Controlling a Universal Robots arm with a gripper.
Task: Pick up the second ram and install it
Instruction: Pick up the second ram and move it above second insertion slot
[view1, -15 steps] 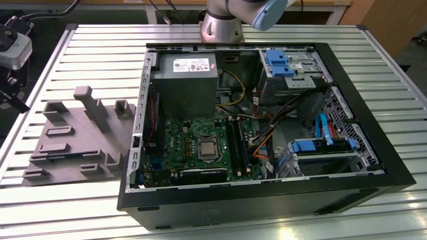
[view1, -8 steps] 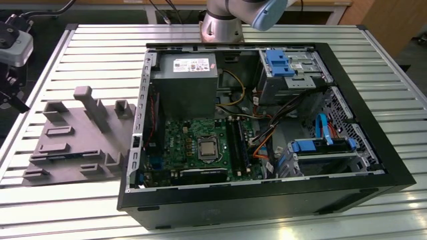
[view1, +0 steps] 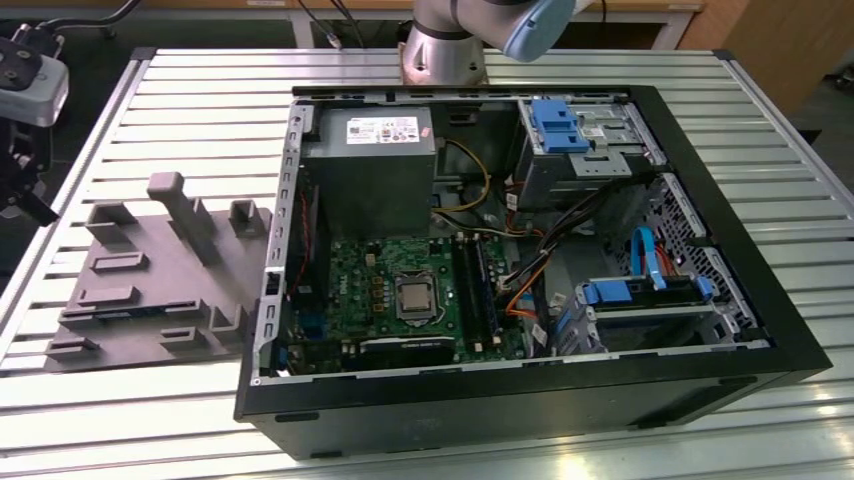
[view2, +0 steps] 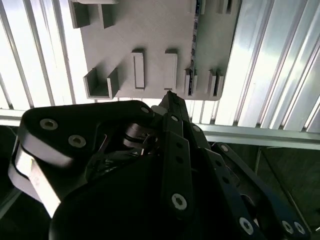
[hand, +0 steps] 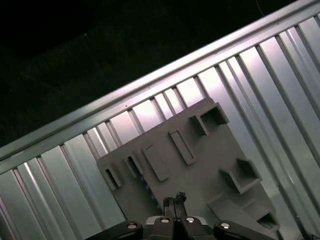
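Looks down on a worktop (view1: 174, 100) of pale ribbed metal slats, spanning the exterior view from left to right. Gleams white under strong light in both wrist views, brightest along the slat ridges. Ends in a plain metal edge rail (hand: 150, 82), with dark floor (hand: 100, 45) beyond it. Backs onto a light wooden ledge (view1: 267, 6) at the far side and a brown wooden panel (view1: 787, 45) in the exterior view's far right corner.
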